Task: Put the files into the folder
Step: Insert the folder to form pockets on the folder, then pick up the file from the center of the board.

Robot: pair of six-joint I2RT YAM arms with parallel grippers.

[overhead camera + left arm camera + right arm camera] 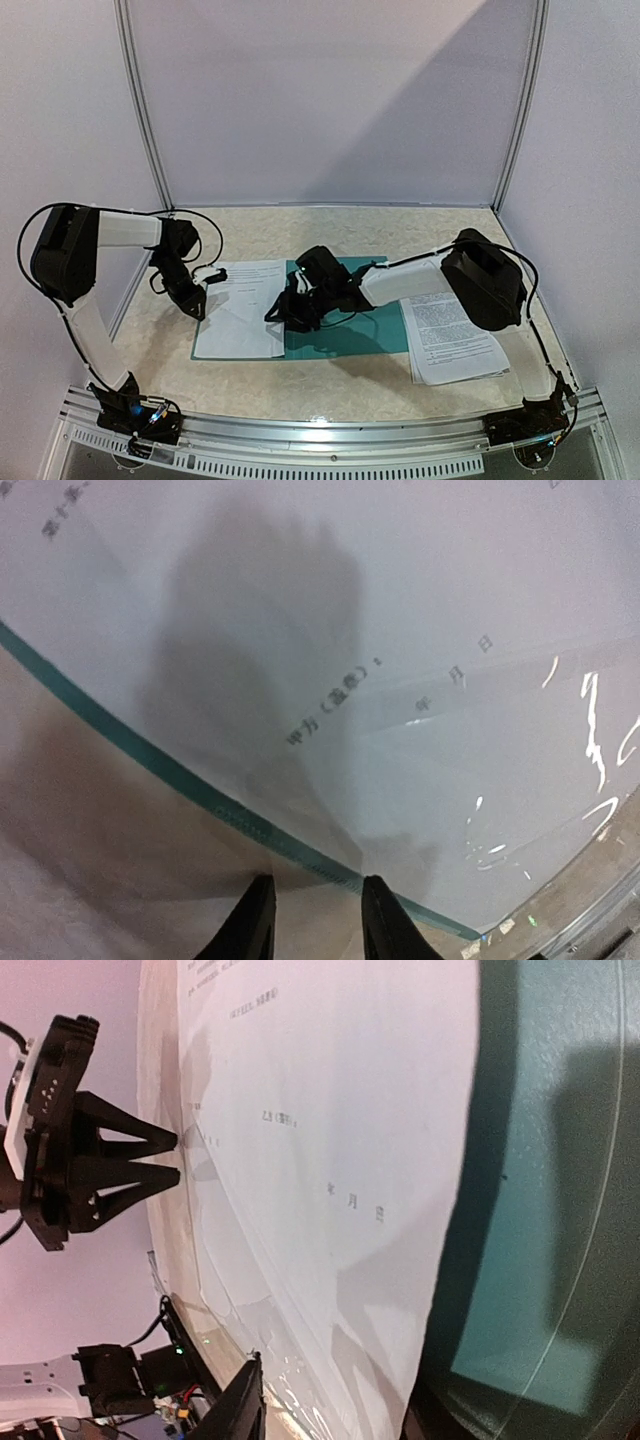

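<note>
Files, thin white paper sheets with black print: one sheet (pixel 243 305) lies on the left half of the open flat teal folder (pixel 365 335), and the remaining stack (pixel 452 345) lies just right of the folder. Right gripper (pixel 285 312), over the folder's middle, has its jaws partly apart and holds nothing. Left gripper (pixel 197 300) is at the folder's left edge with its jaws narrowly apart; it does not pinch the edge. I think the right gripper should rise straight up, so the floppy sheet is not dragged.

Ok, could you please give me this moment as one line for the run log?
left gripper: open at folder edge | right gripper: open above sheet | sheet: on open folder | paper stack: beside folder
</note>
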